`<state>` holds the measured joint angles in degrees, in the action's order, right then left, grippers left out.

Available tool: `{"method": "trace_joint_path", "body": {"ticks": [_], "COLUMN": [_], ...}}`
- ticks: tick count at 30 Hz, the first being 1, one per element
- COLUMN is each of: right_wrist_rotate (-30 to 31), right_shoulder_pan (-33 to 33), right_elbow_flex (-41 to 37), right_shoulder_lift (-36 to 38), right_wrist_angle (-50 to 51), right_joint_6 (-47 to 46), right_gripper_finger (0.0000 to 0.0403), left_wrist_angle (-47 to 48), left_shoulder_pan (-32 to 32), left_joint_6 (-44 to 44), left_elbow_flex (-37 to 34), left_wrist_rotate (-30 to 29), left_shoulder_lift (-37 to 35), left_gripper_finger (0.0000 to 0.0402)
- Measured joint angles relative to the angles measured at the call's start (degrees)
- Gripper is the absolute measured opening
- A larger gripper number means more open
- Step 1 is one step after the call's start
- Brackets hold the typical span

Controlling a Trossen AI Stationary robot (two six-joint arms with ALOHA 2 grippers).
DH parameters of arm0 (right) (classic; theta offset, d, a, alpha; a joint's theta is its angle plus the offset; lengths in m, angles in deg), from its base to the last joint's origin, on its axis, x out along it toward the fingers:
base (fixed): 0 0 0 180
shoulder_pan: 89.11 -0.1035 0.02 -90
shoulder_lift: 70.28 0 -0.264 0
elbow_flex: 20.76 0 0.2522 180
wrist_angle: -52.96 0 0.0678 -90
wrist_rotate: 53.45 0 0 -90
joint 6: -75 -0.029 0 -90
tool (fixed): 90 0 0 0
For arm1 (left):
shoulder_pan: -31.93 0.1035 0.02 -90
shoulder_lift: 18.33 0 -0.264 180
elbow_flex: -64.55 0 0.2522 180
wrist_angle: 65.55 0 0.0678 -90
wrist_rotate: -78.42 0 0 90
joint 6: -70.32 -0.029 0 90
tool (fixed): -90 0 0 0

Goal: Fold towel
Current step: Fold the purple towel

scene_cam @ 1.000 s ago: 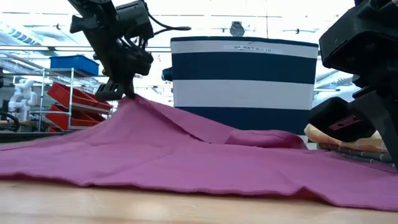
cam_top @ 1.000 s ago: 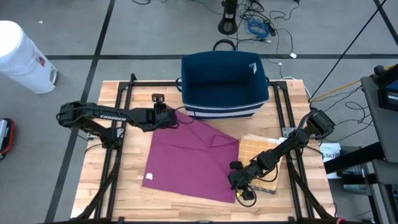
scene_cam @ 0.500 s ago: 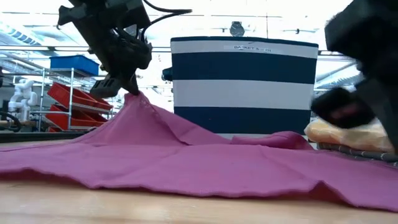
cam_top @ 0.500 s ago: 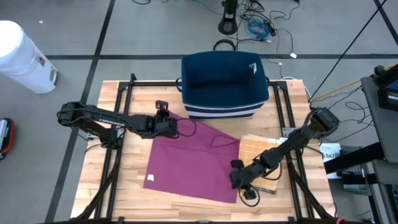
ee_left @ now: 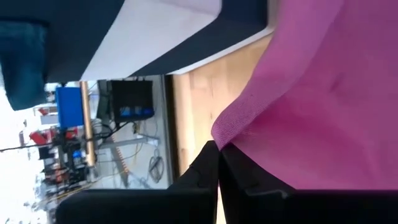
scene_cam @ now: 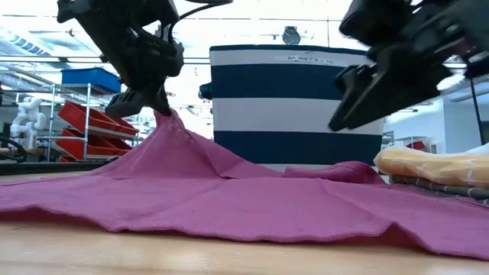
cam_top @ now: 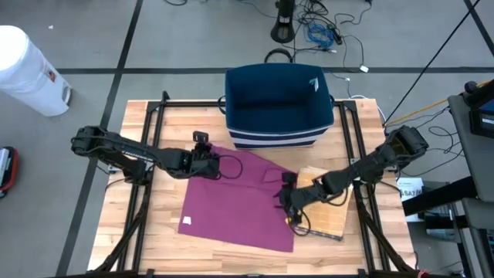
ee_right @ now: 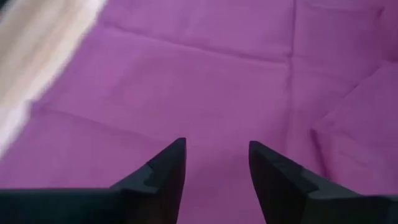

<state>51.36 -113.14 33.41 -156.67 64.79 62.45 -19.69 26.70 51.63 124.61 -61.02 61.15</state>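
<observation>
The magenta towel (cam_top: pixel 239 205) is spread over the middle of the wooden tabletop (cam_top: pixel 131 232), with one corner raised into a peak. That peak is pinched between the closed fingers of the left hand (cam_top: pixel 210 161), lifted clear of the tabletop in the low view. The right hand (cam_top: pixel 286 202) is held above the towel's right edge, its fingers (ee_right: pixel 163 171) parted and empty. A navy-and-white striped basket (cam_top: pixel 278 100) is set at the far edge. A tan folded cloth (cam_top: pixel 328 208) is seen beside the towel, toward the right edge.
</observation>
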Motion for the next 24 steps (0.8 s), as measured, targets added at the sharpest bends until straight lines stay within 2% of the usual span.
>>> {"method": "trace_joint_path", "body": {"ticks": [11,24], "right_wrist_rotate": [-9.9,-21.8], "right_shoulder_pan": [12.7,20.8], "right_elbow_flex": [0.2,0.2], "right_shoulder_lift": [-0.4,-2.6], "right_wrist_angle": [-3.3,-8.4], "right_joint_6": [13.9,23.2], "right_gripper_finger": [0.0151,0.0151], "left_wrist_angle": [0.3,-0.1], "left_shoulder_pan": [-4.0,-7.0], "left_joint_6": [5.5,8.3], "left_elbow_flex": [0.0,0.0], "left_wrist_rotate": [2.3,6.2], "left_shoulder_lift": [0.0,0.0], "left_gripper_finger": [0.0,0.0]}}
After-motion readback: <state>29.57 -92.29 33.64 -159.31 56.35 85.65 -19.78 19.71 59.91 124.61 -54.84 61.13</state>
